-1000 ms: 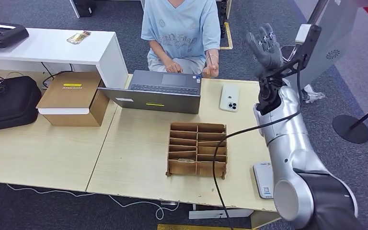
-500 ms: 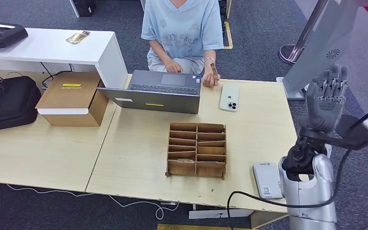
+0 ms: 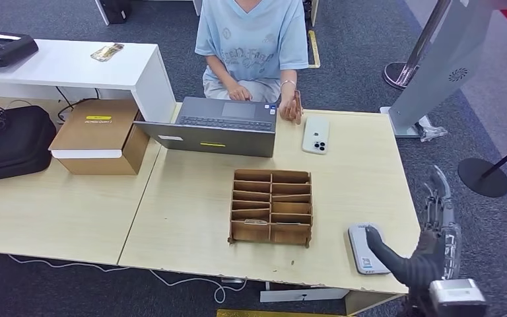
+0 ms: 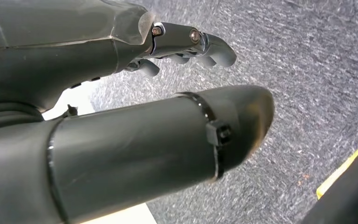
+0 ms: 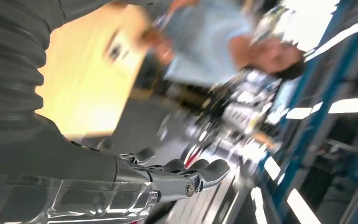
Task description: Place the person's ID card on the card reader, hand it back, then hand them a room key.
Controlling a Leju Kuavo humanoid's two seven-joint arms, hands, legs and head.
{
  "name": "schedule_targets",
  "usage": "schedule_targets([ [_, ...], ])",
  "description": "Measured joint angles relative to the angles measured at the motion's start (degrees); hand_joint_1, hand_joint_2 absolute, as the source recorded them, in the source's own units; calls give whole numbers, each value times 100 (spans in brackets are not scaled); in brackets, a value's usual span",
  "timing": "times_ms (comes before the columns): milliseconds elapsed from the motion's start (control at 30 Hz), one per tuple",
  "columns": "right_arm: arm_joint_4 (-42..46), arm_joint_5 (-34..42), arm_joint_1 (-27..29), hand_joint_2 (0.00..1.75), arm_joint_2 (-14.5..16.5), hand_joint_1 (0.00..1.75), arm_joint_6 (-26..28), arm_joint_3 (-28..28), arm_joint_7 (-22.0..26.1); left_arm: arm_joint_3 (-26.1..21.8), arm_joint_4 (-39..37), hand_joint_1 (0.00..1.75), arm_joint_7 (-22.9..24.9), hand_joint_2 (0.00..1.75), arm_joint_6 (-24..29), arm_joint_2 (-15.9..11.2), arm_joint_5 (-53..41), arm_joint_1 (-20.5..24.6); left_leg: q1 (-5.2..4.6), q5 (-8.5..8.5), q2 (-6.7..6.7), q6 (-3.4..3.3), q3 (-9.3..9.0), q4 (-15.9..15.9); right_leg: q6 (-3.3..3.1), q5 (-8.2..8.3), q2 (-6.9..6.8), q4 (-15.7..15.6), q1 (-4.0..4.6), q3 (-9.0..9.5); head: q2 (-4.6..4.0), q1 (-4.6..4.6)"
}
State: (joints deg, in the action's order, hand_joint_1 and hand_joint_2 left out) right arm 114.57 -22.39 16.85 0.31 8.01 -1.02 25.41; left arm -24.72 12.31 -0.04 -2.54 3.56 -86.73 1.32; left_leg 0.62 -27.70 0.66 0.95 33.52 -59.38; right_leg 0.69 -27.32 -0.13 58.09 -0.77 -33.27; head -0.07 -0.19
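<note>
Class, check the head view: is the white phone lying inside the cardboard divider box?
No, the white phone lies on the table beside the laptop, apart from the divider box.

- The brown cardboard slotted organiser (image 3: 271,207) sits mid-tabletop (image 3: 191,198), in front of the open grey laptop (image 3: 218,125).
- The white smartphone (image 3: 315,135) lies just right of the laptop, near the person's hand (image 3: 290,109).
- The grey flat card reader (image 3: 366,248) lies at the near right edge, right of the organiser.
- The brown cardboard box (image 3: 100,135) stands left of the laptop.
- The black soft bag (image 3: 10,140) lies at the far left.
- The right hand (image 3: 436,228) hangs beside the tabletop's right edge, near the card reader.

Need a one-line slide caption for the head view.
Right robot hand empty beside the card reader; seated person holds the card.
</note>
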Motion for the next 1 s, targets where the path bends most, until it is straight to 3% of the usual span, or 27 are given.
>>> schedule_targets([
  [67, 107, -1695, 193, 175, 145, 0, 749, -98, -699, 0, 0, 0, 0, 0, 15, 1, -48, -7, 0, 0, 1, 0, -2, 0, 0, -1, -1, 0, 0, 1, 0, 1],
  [133, 156, -3914, 344, 175, 306, 0, 1410, -265, -1524, 0, 0, 0, 19, 0, 16, 6, -90, -13, -1, 0, 0, -1, -3, 0, 0, -1, 0, 0, -1, 2, 0, -1],
  [200, 161, -5910, 474, 175, 431, 0, 1720, -468, -2193, 0, 0, 0, 74, 0, 32, 18, -96, -14, -1, 0, 0, -1, -3, 0, 0, -1, 1, 0, -1, 3, 0, -1],
  [233, 145, -6522, 520, 175, 467, 0, 1751, -558, -2461, 0, -1, 0, 103, 0, 51, 26, -80, -14, -1, 0, 0, -1, -2, 0, 0, -1, 1, 0, -1, 4, 0, 0],
  [333, 47, -6915, 549, 175, 422, 0, 1488, -679, -3413, 0, -7, 0, 163, 0, 111, 50, -7, -19, -2, 0, 0, -1, 3, 0, 0, 0, 1, 0, -2, 6, 0, 0],
  [433, -53, -6789, 481, 175, 66, 0, 918, -421, -4778, 0, -9, 0, 186, 0, 135, 63, 16, -21, -4, 0, -1, -2, 4, -1, 3, 1, 2, 0, -5, 7, 0, 0],
  [500, -100, -6774, 419, 175, -155, 0, 546, -142, -5309, 0, -9, 0, 187, 0, 137, 66, 15, -21, -5, 0, -1, -2, 2, -1, 4, 2, 3, 0, -5, 6, 0, 1],
  [600, -153, -6748, 356, 175, -259, 0, 54, 177, -5158, 0, -11, 0, 181, 0, 128, 64, -8, -21, -3, 0, 0, -2, -1, -1, 4, 2, 1, 0, -5, 6, 0, -2],
  [733, -235, -6190, 306, 175, -247, 0, -381, 363, -4275, 0, -11, 0, 173, 0, 93, 63, -46, -20, 0, 1, 0, 0, -1, 0, 0, 1, 1, 3, -1, 6, 0, -2],
  [867, -330, -5333, 257, 175, -250, 0, -508, 622, -3544, 0, -11, 0, 172, 0, 73, 61, -63, -17, 1, 1, 0, 0, -2, 1, -2, -1, 1, 3, 0, 5, 0, -1],
  [1000, -439, -4837, 167, 175, -316, 0, -490, 931, -3242, 0, -11, 0, 165, 0, 68, 60, -73, -16, 0, 0, 0, -1, -1, 0, -1, -1, 1, 3, -1, 5, 0, 0],
])
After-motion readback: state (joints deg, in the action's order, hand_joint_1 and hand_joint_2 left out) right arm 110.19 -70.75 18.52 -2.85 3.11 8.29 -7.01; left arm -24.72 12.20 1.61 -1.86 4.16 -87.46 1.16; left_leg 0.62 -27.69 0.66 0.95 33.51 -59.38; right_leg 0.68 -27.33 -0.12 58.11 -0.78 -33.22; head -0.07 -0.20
